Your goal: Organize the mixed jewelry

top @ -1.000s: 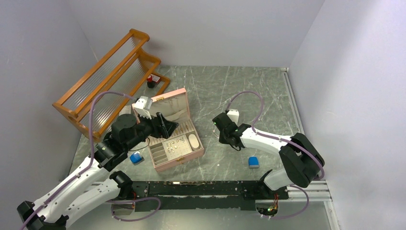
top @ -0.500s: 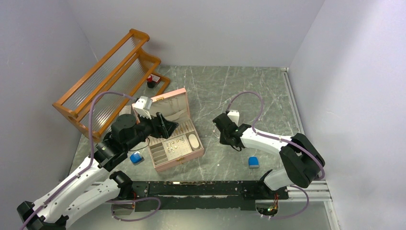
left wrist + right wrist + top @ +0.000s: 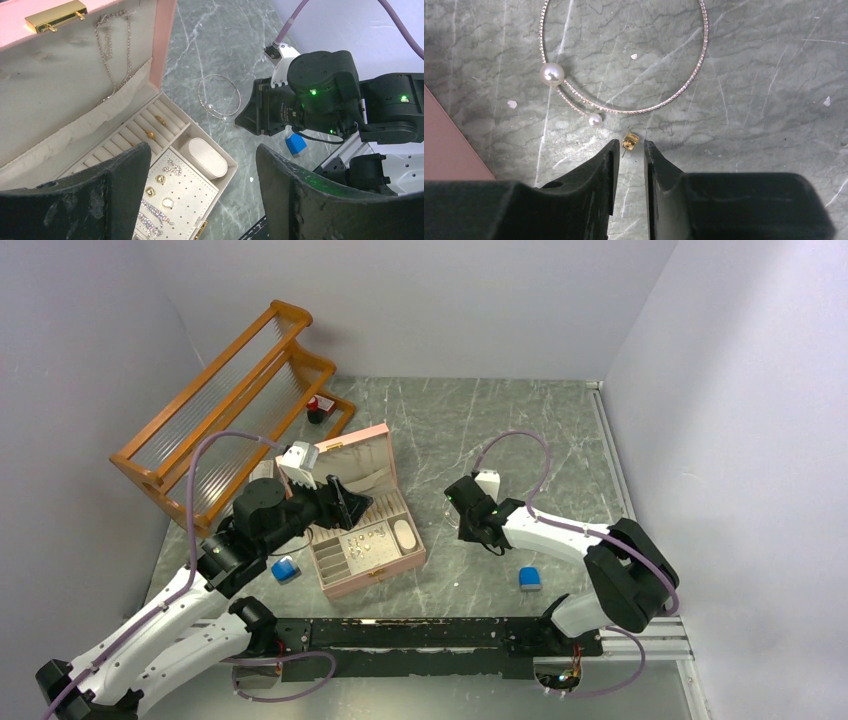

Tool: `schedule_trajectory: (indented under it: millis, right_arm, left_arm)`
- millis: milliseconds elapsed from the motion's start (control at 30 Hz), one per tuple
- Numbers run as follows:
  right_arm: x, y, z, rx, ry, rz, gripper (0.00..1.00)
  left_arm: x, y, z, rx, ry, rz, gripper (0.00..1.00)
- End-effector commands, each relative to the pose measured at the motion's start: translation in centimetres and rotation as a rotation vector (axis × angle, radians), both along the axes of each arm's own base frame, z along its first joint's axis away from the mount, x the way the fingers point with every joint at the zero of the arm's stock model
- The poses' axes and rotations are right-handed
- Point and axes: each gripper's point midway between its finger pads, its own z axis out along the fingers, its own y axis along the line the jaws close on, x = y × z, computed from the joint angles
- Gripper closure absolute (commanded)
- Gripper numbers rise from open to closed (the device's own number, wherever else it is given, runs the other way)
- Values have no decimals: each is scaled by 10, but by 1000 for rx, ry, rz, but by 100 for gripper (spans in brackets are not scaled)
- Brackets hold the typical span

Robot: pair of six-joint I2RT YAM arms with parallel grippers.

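Over on the right half of the grey marble table [image 3: 520, 430], the right gripper [image 3: 629, 147] points down at a slant, its jaws drawn in to a narrow slit. A tiny gold stud [image 3: 630, 140] lies on the stone at the very mouth of that slit. Neither finger appears to press on it, so as far as I can see the tool has hold of nothing. Just past the stud the thin wire hoop [image 3: 639, 111] lies flat, its two ends overlapping, one tipped with a large pearl [image 3: 552, 74] and the other with a small pearl [image 3: 595, 119]. The small pearl sits near the stud but apart from it. The hoop rests between this gripper and the open pink box [image 3: 375, 577].

Above that box hangs the left gripper [image 3: 202, 152], jaws spread wide and empty. Inside the box I see gold rings [image 3: 150, 133] tucked into the ring rolls, sparkling earrings [image 3: 162, 192] on a perforated panel, and a white cushion [image 3: 207, 157]. A silver chain [image 3: 107, 45] hangs against the lid. One blue block [image 3: 285, 568] sits just beside the box's near left corner, and a second blue block [image 3: 529, 578] lies near the right arm. A wooden rack [image 3: 230, 400] stands at the far left.
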Motion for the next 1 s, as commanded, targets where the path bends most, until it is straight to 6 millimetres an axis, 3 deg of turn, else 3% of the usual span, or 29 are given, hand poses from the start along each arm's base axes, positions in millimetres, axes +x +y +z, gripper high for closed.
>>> schedule_trajectory:
  millis: [0,567,967]
  right_arm:
    - [2,-1,-1,-5,-2,-7,74]
    - [-2,-3,-1,3,5,-11,95]
    - [-4,-3,-4,0,14,-8,89]
  left_arm:
    - [1,1,1,-1,-19,-2,19]
    - [1,0,0,-2,-19,-2,19]
    - [1,0,0,-2,-16,-2,19]
